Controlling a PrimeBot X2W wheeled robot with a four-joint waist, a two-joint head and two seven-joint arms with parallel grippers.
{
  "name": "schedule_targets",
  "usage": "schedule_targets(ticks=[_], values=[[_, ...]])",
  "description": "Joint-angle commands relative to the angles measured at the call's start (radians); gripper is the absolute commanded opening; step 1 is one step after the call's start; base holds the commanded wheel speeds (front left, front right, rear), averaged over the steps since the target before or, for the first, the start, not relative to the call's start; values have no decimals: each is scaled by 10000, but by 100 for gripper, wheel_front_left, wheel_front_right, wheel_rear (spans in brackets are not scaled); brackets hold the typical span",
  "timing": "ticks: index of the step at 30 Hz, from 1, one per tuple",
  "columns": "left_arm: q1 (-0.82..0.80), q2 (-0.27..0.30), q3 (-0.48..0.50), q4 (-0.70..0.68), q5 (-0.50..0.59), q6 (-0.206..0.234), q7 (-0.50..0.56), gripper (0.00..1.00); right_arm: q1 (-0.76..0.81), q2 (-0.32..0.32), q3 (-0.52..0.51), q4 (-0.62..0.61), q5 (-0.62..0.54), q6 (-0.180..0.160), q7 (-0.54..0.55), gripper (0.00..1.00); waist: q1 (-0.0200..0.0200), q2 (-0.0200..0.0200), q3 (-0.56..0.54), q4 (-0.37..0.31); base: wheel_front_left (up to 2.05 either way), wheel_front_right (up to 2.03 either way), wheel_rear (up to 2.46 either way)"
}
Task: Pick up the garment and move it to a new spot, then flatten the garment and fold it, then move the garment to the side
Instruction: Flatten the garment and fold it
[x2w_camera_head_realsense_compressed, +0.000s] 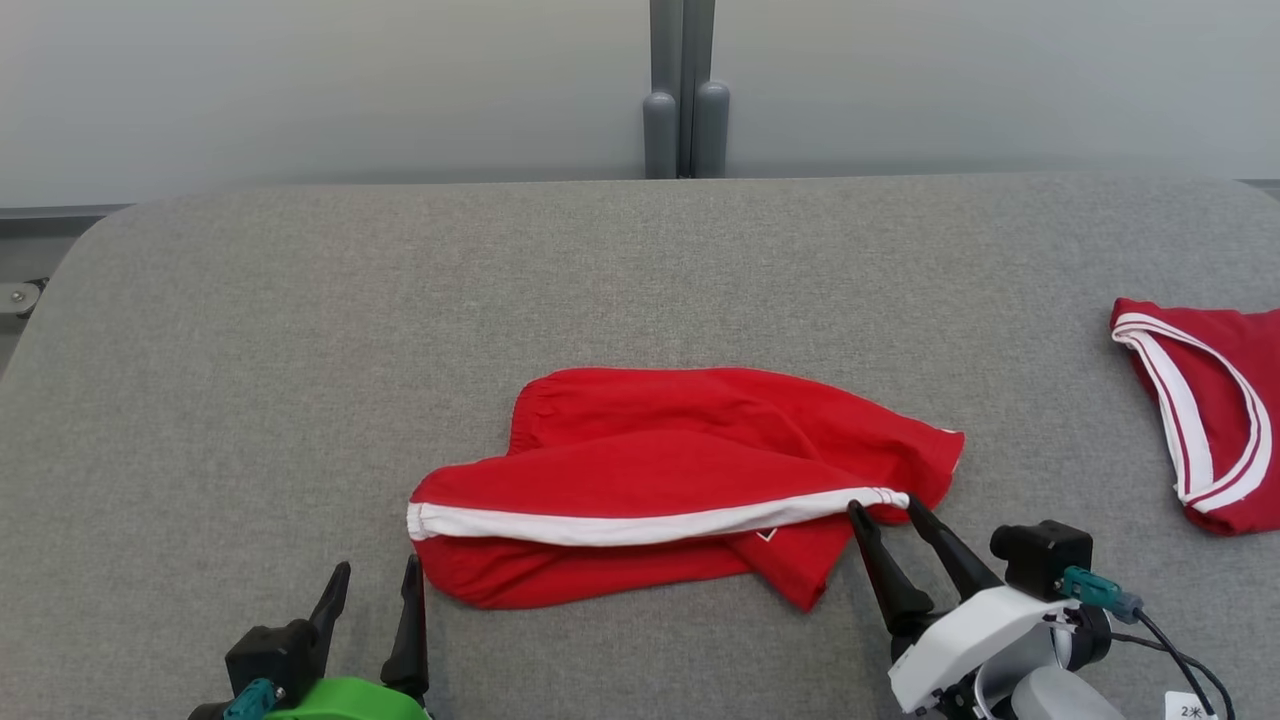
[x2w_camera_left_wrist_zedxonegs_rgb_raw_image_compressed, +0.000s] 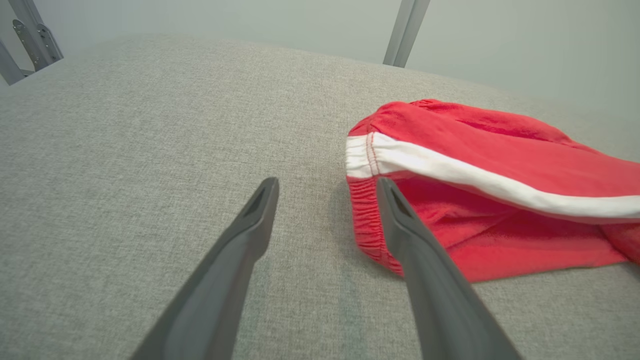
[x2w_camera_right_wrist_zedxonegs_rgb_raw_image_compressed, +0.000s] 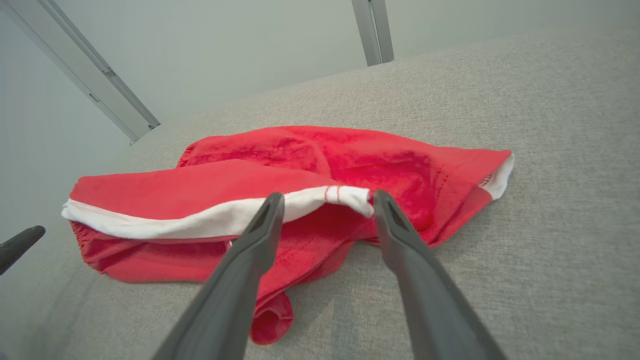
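- Plainly, the garment (x2w_camera_head_realsense_compressed: 680, 470) is a pair of red shorts lying crumpled on the grey desk (x2w_camera_head_realsense_compressed: 300, 350), near the front middle, with one layer flopped over another.
- It looks like thin, soft knit, so I judge it light and limp. It should sag from any single hold, and it will not keep a shape unless it is spread out.
- The cloth should not be slippery against the desk's woven cover, so dragging may bunch it. Lifting it clear looks the safer way to move it.
- There is nothing fragile here. The real risk is pinching only the top layer, or two layers at once, so that the piece unfolds unevenly.
- The white stripe (x2w_camera_head_realsense_compressed: 640, 525) runs along the near edge of the top fold, and its two ends are the firmest, easiest spots to take.
- The gathered waistband (x2w_camera_left_wrist_zedxonegs_rgb_raw_image_compressed: 367, 230) at the left end is thicker and should give a surer bite than the plain cloth.
- Right jaws: spread and not clenched, with the tips astride the right end of the stripe, touching it or just short of it. They grasp nothing.
- Left jaws: wide apart and empty, low over the desk just beside the waistband end. In the left wrist view one finger crosses the elastic edge, but I cannot tell whether it touches.
- A second garment (x2w_camera_head_realsense_compressed: 1210, 410), red with white trim, lies well apart at the desk's right edge and need not be disturbed.
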Motion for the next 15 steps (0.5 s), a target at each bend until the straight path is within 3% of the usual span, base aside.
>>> schedule_targets(ticks=[1,5,7,13,15], values=[[-138,15,-1,-38,-96,-31,7,100,-114,-82,50,-19,128,-17,-27,84,0,0,28,0,0,0,0],[-140,15,17,-52,-111,-31,7,100,-109,-98,94,11,346,-17,-27,66,0,0,61,-35,0,0,0],[-164,15,8,-56,-113,-31,7,100,-152,-137,149,5,454,-17,-27,53,0,0,79,-53,0,0,0],[-251,15,-50,-70,-136,-31,7,100,-239,-180,235,120,728,-17,-27,47,0,0,130,-51,0,0,0],[-258,15,-58,-71,-134,-31,7,100,-282,-180,252,159,742,-17,-27,30,0,0,146,-38,0,0,0]])
